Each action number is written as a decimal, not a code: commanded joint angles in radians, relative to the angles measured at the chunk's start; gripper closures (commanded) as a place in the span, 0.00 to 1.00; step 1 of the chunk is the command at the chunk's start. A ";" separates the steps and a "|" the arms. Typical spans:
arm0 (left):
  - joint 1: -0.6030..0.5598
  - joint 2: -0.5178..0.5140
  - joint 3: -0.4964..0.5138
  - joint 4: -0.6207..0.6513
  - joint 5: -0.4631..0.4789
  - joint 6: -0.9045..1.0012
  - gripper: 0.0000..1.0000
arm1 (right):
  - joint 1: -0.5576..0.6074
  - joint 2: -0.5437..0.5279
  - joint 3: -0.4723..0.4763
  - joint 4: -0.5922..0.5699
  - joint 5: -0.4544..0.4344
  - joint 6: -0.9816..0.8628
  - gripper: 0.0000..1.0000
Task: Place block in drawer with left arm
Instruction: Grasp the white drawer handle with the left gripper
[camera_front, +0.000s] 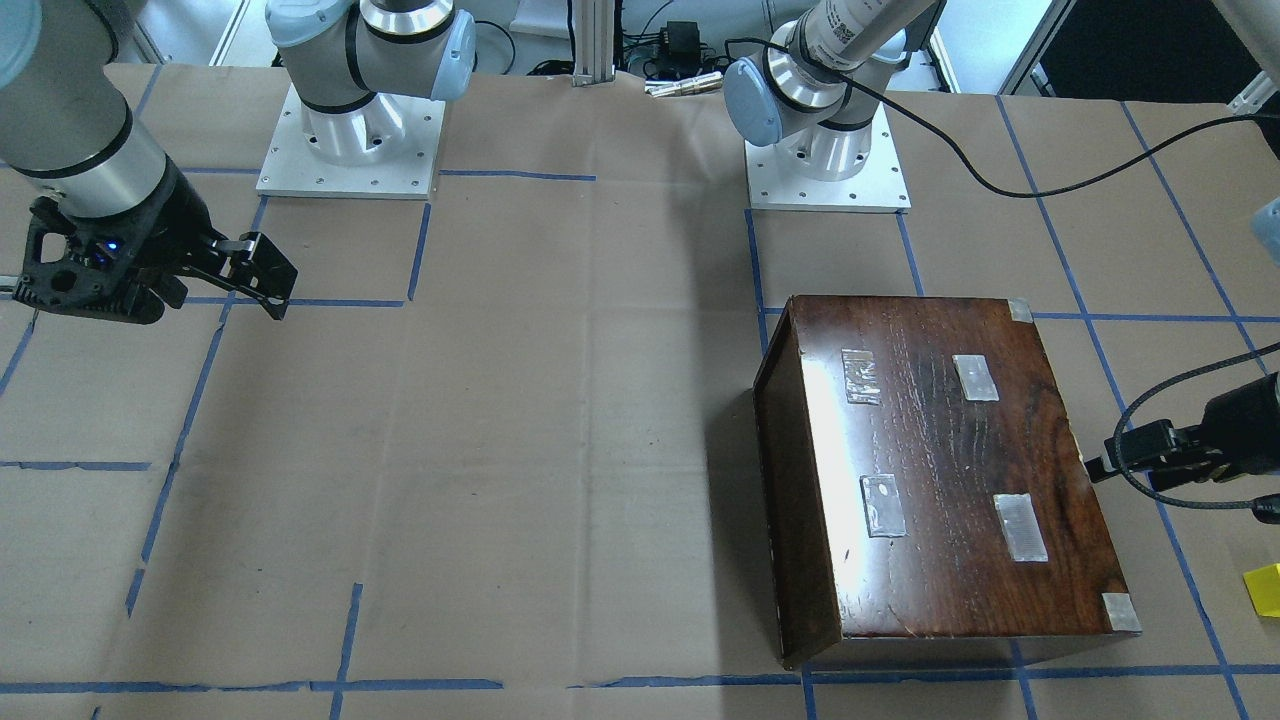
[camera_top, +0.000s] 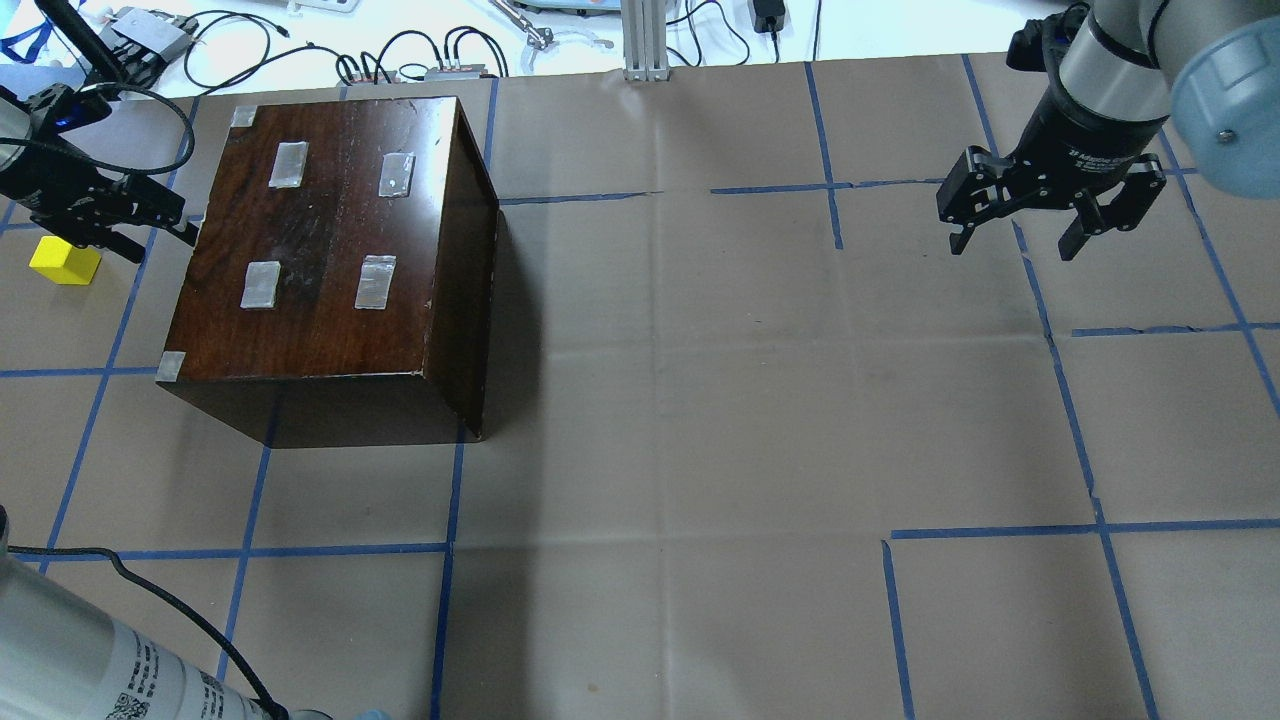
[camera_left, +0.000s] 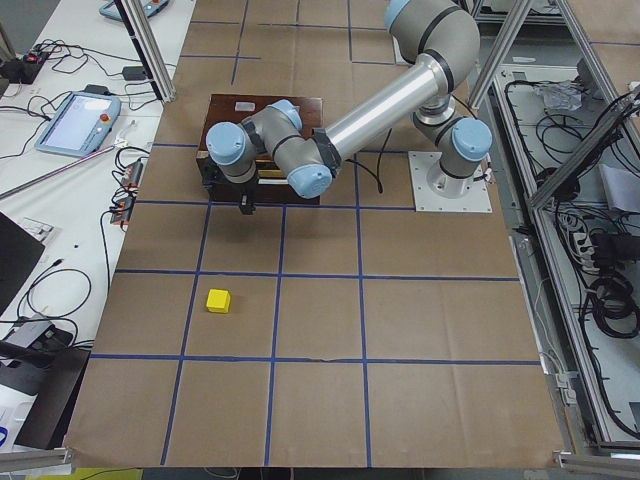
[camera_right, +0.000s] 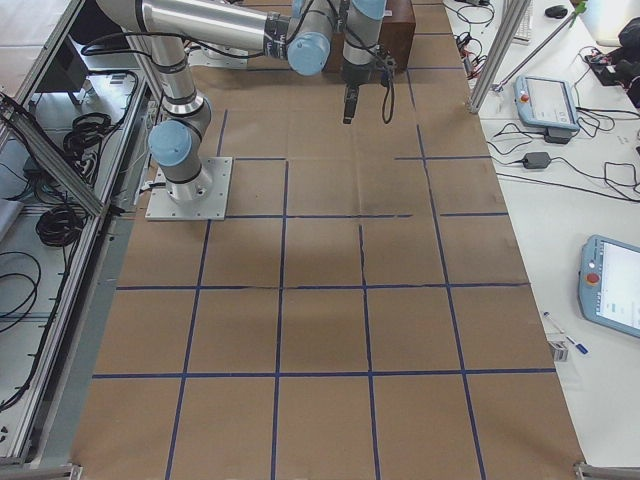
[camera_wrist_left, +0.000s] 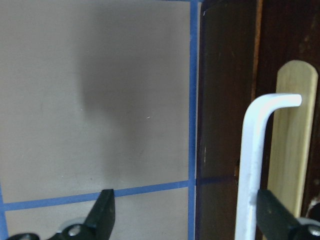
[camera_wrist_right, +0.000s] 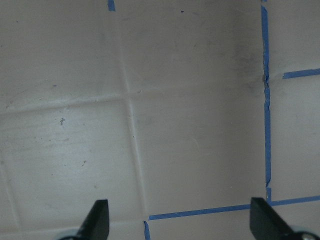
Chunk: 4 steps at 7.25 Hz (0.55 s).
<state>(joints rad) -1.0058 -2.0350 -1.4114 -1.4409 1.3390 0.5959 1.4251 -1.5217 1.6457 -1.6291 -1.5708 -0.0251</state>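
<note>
Here the left gripper (camera_wrist_left: 184, 202) is spread wide at the front of the shut drawer (camera_wrist_left: 222, 100), its pale handle (camera_wrist_left: 252, 160) between the fingers (camera_wrist_left: 105, 212) (close to one); the yellow block (camera_top: 65, 262) sits on the table (camera_top: 700, 400) beside the box (camera_top: 320, 300), outside its grasp

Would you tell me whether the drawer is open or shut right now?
Shut: no tray juts from the box toward the left gripper.

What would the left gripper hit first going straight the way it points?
Probably the paper-covered table at the foot of the wooden box. The left gripper points down, open; one finger lines up with the white handle and might clip it first, depth unclear.
</note>
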 joint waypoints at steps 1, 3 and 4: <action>-0.001 0.001 -0.014 -0.001 -0.010 -0.001 0.01 | 0.000 0.000 0.000 0.000 0.000 0.001 0.00; 0.001 -0.002 -0.017 -0.001 -0.015 0.001 0.01 | 0.000 0.000 0.000 0.000 0.000 0.001 0.00; 0.001 -0.002 -0.017 -0.001 -0.014 0.004 0.01 | 0.000 0.000 0.000 0.000 0.000 0.001 0.00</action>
<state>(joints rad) -1.0054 -2.0364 -1.4273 -1.4419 1.3251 0.5969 1.4251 -1.5217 1.6459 -1.6291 -1.5708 -0.0246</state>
